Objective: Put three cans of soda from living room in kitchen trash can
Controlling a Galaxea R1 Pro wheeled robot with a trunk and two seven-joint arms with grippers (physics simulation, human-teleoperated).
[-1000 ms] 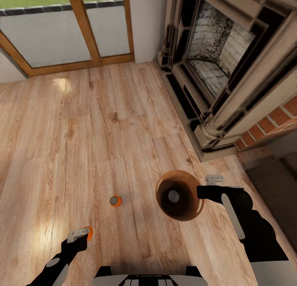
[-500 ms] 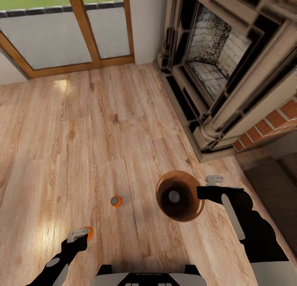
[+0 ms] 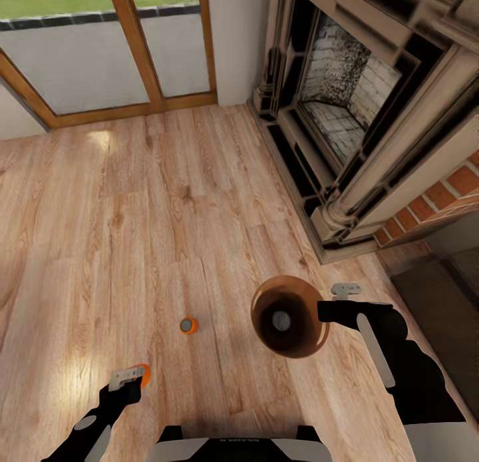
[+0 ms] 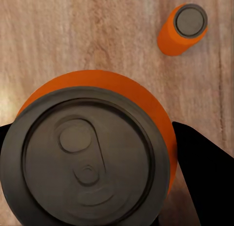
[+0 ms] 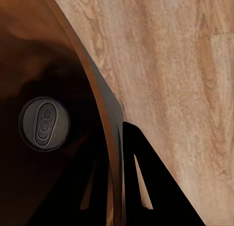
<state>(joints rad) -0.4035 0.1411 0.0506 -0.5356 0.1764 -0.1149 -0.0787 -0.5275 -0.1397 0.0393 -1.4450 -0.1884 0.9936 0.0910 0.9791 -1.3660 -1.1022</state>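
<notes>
Beside the fireplace, the left gripper is clamping a soda can; the right gripper is pinching the bin's rim.

My head camera has tilted a little since a second ago: the fireplace and the glass doors sit slightly differently in frame, and about as much of my chest shows at the bottom edge. The floor can reads a touch higher against the planks, which is the view shifting, not the can.
</notes>
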